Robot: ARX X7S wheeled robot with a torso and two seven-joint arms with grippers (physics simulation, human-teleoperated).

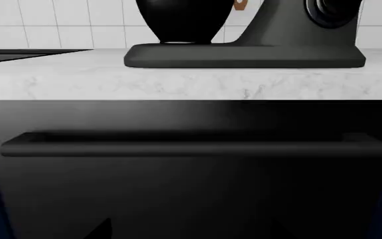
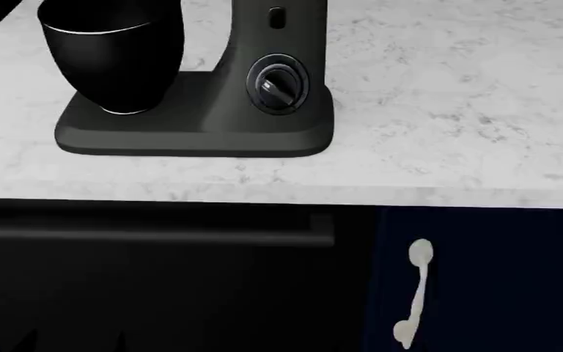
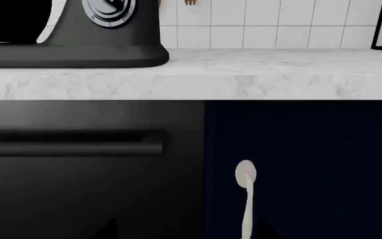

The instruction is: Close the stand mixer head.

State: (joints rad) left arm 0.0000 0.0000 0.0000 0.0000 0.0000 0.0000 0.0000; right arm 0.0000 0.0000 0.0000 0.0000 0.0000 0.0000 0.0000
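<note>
The stand mixer head is out of view, above every frame. Only the mixer's lower part shows: the flat dark-grey base (image 2: 184, 138), the glossy black bowl (image 2: 111, 59) and the upright column with its round dial knob (image 2: 278, 84). The left wrist view shows the base (image 1: 244, 56) and the bowl (image 1: 181, 20); the right wrist view shows the dial (image 3: 109, 10). My left gripper (image 1: 191, 234) and right gripper (image 3: 187, 233) are low, in front of the cabinet fronts below the counter. Only their dark fingertips show, wide apart and empty.
The mixer stands on a white marble counter (image 2: 457, 110) before a tiled wall (image 3: 277, 25). Below are a black front with a long bar handle (image 2: 164, 233) and a navy cabinet door with a white handle (image 2: 413, 293). The counter edge is beyond and above both grippers.
</note>
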